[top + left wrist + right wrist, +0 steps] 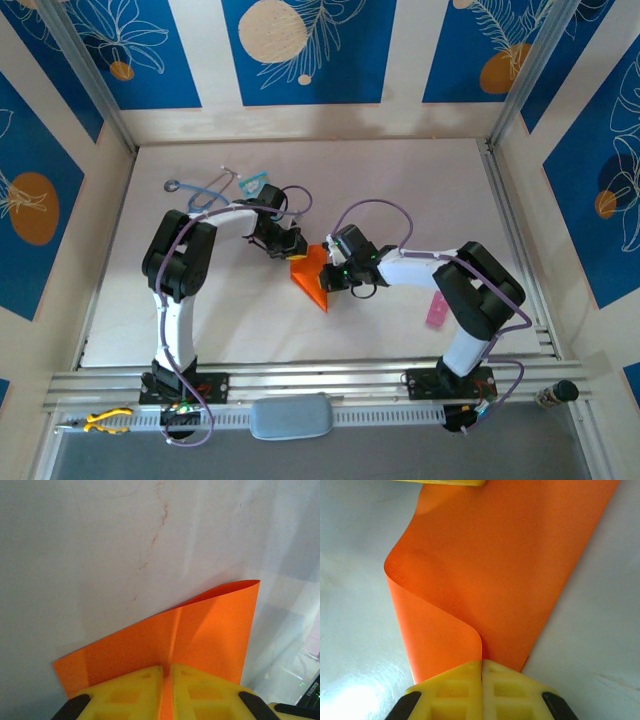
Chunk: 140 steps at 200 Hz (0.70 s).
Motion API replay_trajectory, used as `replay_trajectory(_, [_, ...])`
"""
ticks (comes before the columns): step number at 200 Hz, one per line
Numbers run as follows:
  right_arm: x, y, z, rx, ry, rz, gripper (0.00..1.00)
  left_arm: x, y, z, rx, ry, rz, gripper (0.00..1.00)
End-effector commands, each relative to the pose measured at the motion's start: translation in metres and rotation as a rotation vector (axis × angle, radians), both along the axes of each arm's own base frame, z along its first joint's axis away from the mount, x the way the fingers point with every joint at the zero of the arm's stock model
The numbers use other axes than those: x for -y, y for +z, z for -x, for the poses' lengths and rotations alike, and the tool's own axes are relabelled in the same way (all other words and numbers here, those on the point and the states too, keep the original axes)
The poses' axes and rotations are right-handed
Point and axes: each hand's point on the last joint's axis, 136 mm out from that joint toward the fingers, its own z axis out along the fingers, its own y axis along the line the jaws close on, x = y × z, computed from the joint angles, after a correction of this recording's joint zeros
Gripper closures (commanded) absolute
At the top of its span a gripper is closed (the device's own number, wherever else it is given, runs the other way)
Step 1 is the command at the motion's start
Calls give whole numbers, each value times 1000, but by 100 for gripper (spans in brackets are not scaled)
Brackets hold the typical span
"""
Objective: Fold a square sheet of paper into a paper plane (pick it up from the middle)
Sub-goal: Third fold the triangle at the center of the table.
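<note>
From above, the thin bright orange square sheet of paper (pixel 310 278) sits near the middle of the pale bench (pixel 400 190). It is caught between the two arms, and from here it reads as a bent wedge tapering to a point toward the near edge. The left arm's jaws meet its far-left edge and the right arm's jaws meet its right side. Whether the lower point touches the bench cannot be told.

At the left wrist, the yellow fingertips (pixel 140 680) are pressed together, and a sliver of orange shows in the seam between them, so these jaws are pinched shut on the sheet (pixel 210 630). The paper fans away from them with a soft ridge running up from the pinch and one far corner curling.

At the right wrist, the yellow fingertips (pixel 455 682) are likewise closed on the sheet's (pixel 510 570) near edge. One flap rolls over in a loose, uncreased curve.

The sheet looks plain, smooth and unmarked. It should be very light and limp, easily bent or crumpled and likely to slip from a loose pinch. A firm grip at an edge or along the intended fold line seems best.
</note>
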Motion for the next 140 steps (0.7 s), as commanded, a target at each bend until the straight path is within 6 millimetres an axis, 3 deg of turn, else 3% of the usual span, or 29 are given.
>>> replay_trajectory(1, [-3, 1, -3, -4, 1, 10, 99, -11, -16, 8, -25, 10, -70, 84])
replay_trajectory(140, [-5, -1, -7, -3, 0, 24, 99, -9, -17, 8, -29, 17, -59, 84])
